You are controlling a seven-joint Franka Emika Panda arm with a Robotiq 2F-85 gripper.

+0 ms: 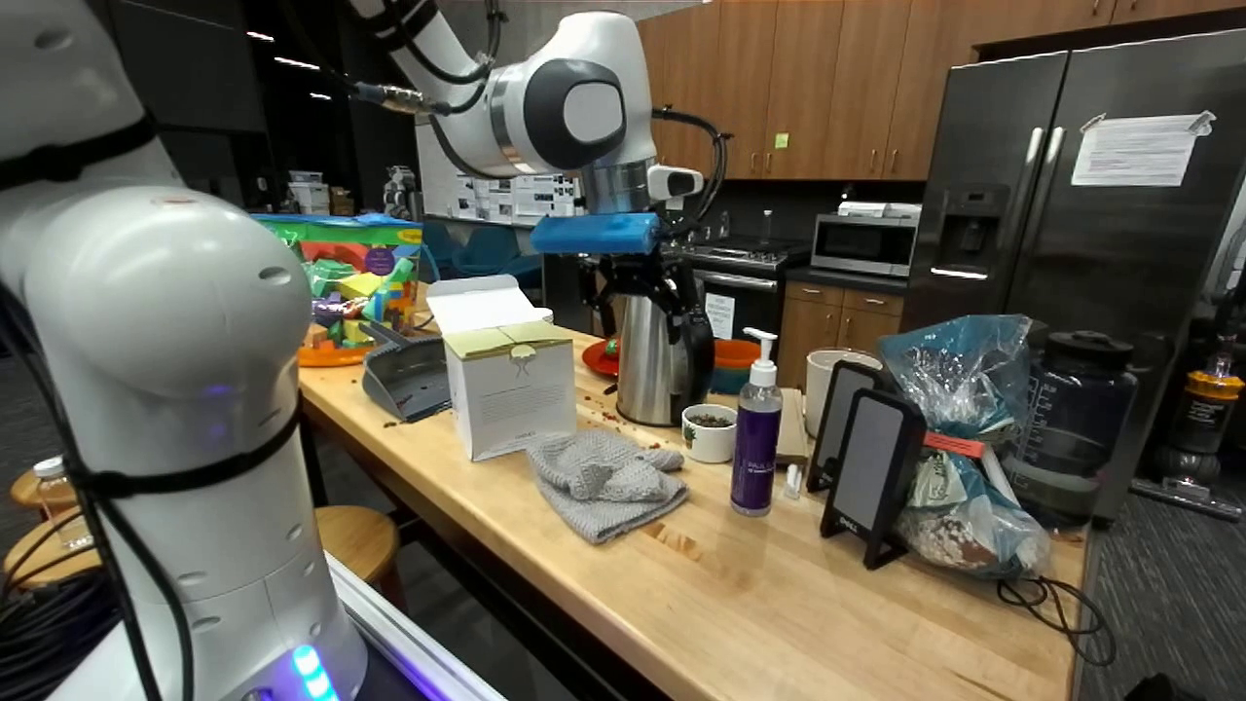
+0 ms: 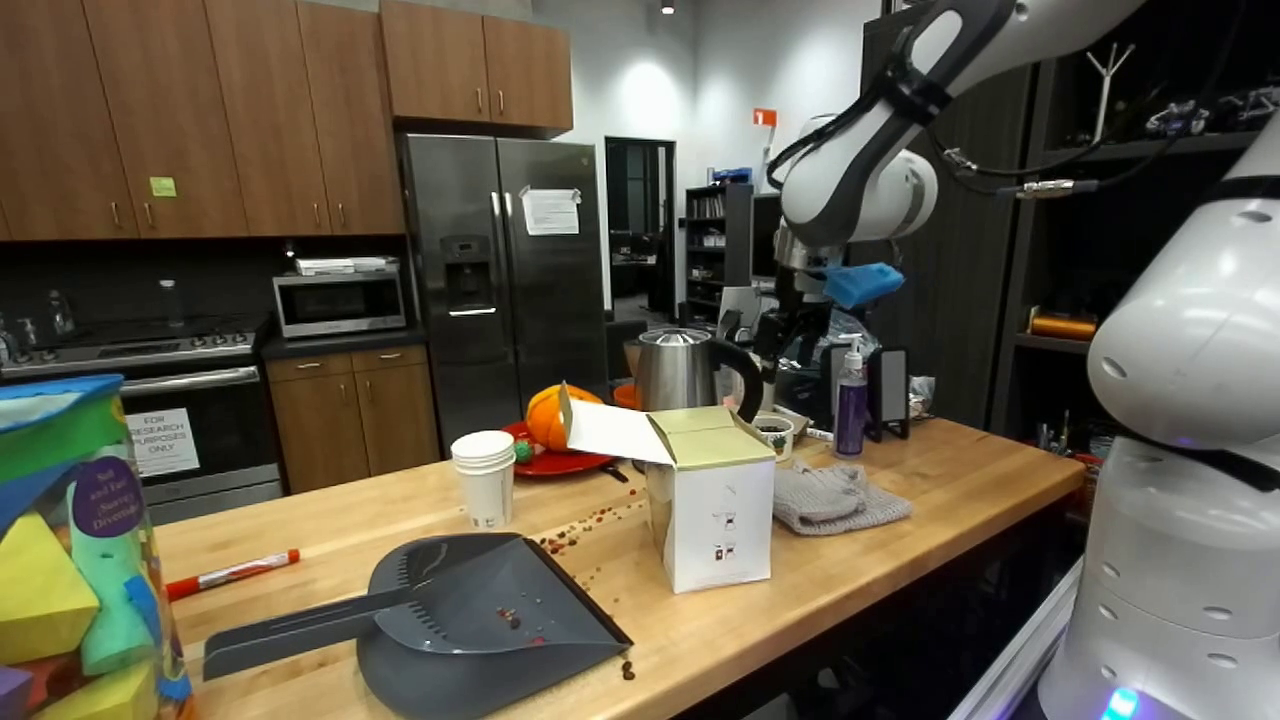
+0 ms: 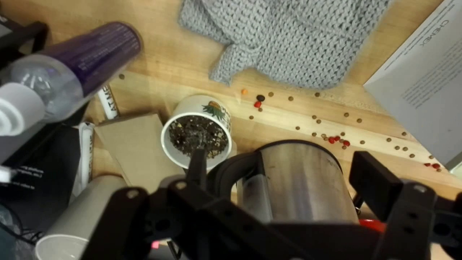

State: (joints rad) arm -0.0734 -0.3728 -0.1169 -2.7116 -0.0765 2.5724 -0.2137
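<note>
My gripper [image 1: 642, 319] points down with its two black fingers spread wide and nothing held between them. A steel kettle [image 1: 644, 385] with a black handle stands upright on the wooden table. In the wrist view the kettle body [image 3: 296, 180] shows between the open fingers [image 3: 281, 162], with its handle by the left finger. The kettle's top is hidden there by the gripper. In an exterior view the gripper [image 2: 780, 345] appears beside the kettle's [image 2: 672, 375] handle. I cannot tell whether they touch. A small white pot of soil [image 3: 196, 137] stands near the handle.
Around are a grey knit cloth [image 1: 608, 477], an open white box [image 1: 516, 394], a purple pump bottle [image 1: 756, 443], black Dell speakers [image 1: 871, 472], a dustpan [image 2: 480, 620], paper cups [image 2: 485, 480] and a red plate [image 2: 560, 462]. Small seeds [image 3: 337, 139] lie scattered.
</note>
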